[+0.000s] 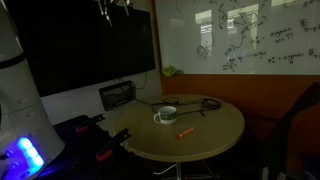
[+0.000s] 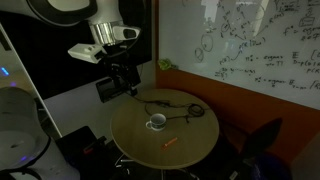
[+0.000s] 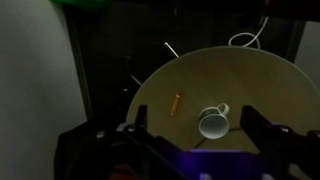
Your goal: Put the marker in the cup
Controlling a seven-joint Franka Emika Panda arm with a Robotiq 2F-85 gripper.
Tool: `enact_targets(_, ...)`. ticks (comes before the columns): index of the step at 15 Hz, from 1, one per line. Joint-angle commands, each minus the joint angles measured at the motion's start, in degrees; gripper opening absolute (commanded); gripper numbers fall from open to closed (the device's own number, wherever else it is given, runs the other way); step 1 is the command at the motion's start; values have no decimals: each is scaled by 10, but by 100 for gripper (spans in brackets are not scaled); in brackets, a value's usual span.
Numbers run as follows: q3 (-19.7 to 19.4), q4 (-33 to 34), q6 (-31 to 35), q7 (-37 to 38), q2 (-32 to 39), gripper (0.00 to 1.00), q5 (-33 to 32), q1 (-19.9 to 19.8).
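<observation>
The orange-red marker (image 1: 184, 132) lies flat on the round wooden table (image 1: 215, 130), a short way from the white cup (image 1: 165, 115), which stands upright with its handle out. Both show in the other exterior view, marker (image 2: 169, 144) and cup (image 2: 157, 122), and in the wrist view, marker (image 3: 175, 103) and cup (image 3: 212, 122). My gripper (image 2: 122, 75) hangs high above the table's left edge, open and empty. In the wrist view its two fingers (image 3: 197, 118) stand wide apart with the cup seen far below between them.
A black looped cable (image 1: 196, 103) lies on the table behind the cup. A dark boxy device with a grille (image 1: 118, 95) stands just beyond the table's edge. A whiteboard (image 1: 250, 35) covers the wall behind. A chair (image 2: 262, 140) stands by the table.
</observation>
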Motion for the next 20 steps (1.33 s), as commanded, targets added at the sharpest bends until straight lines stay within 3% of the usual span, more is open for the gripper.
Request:
enact_targets(1,-4,-14,75,30,45,100,11,9)
enact_targets(4,2,-26,179,76,121,100,22,1)
enact_targets(9,-2,-7,327,82,308,100,64,7)
enact_targets(15,12,79,410,122,536,100,19,-17)
enact_targets(16,5,43,409,92,488,100,43,-7)
enact_targets(20,4,57,410,94,510,100,41,-7)
